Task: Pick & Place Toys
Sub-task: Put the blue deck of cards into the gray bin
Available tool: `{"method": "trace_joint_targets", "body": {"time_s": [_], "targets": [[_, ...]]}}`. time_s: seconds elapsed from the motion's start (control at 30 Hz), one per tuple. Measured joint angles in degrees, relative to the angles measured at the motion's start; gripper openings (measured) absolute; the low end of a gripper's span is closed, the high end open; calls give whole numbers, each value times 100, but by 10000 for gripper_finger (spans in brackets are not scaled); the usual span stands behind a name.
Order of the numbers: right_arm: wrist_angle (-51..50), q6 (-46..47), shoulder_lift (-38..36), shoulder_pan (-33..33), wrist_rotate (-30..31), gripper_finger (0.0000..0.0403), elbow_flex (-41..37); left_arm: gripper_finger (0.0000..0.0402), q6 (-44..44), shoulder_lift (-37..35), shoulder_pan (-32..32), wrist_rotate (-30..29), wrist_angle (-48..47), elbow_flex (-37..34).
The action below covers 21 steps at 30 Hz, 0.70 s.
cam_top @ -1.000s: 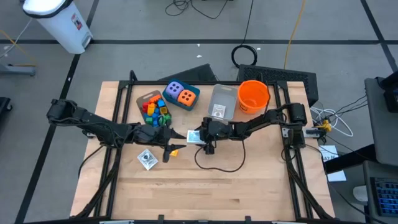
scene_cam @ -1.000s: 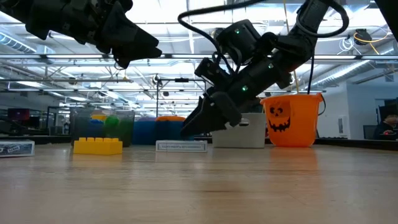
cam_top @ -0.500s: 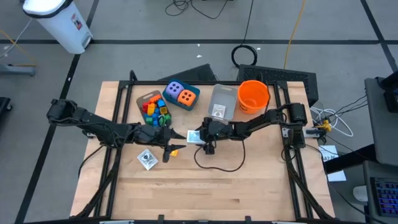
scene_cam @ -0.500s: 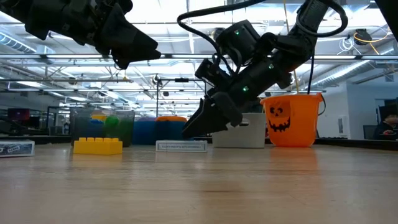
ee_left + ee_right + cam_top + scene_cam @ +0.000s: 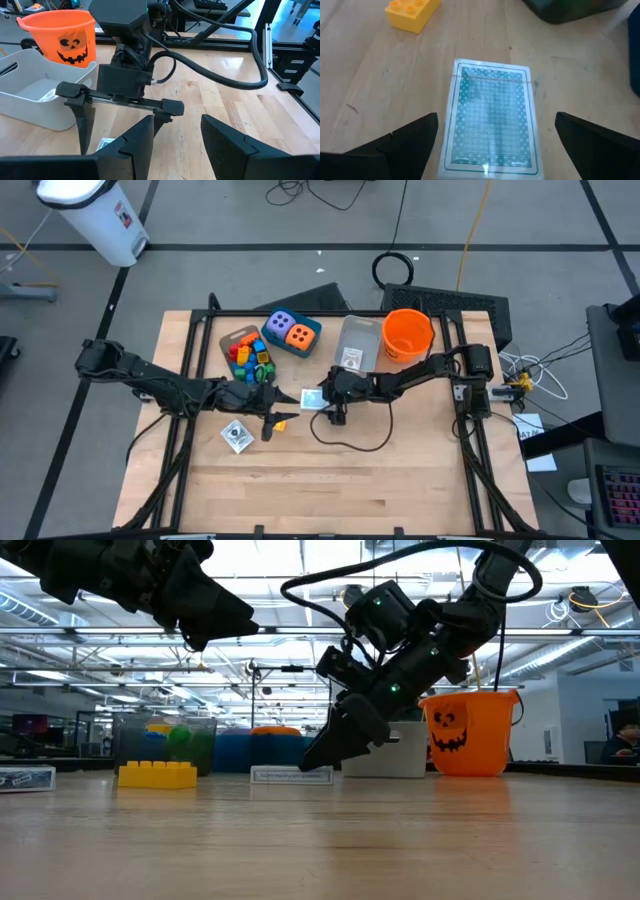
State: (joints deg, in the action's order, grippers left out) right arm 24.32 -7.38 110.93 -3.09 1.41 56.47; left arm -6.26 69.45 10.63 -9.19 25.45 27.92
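The right gripper (image 5: 322, 400) hangs low over the middle of the table with its fingers (image 5: 405, 137) spread wide on either side of a teal-patterned card pack (image 5: 491, 117), which lies flat on the wood — nothing is held. A yellow brick (image 5: 412, 12) sits near the pack, apart from it. The left gripper (image 5: 268, 416) hovers near that brick, higher off the table in the low view; its fingers (image 5: 125, 150) stand partly apart with nothing visible between them. Behind the grippers, a clear tray (image 5: 235, 340) holds a heap of small bricks (image 5: 250, 358) in red, blue, yellow, green and orange. Just beside it the purple die (image 5: 281, 326) and the orange die (image 5: 300, 336) sit together in a teal box (image 5: 314, 327). The grey bin (image 5: 358, 338) holds a small printed card (image 5: 351, 359), and the orange bucket (image 5: 407, 333) with a pumpkin face stands just beside it — its contents cannot be told. Another small card pack (image 5: 236, 436) lies alone nearer the front of the table.
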Motion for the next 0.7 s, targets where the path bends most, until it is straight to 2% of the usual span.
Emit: {"method": "trace_joint_targets", "body": {"time_s": [0.37,0.7], "targets": [[-129,682,0,-162,-11,399,0,170,7,0,0,0,-10,0],[-386,626,0,-161,-7,399,0,170,5,0,0,0,-35,0]]}}
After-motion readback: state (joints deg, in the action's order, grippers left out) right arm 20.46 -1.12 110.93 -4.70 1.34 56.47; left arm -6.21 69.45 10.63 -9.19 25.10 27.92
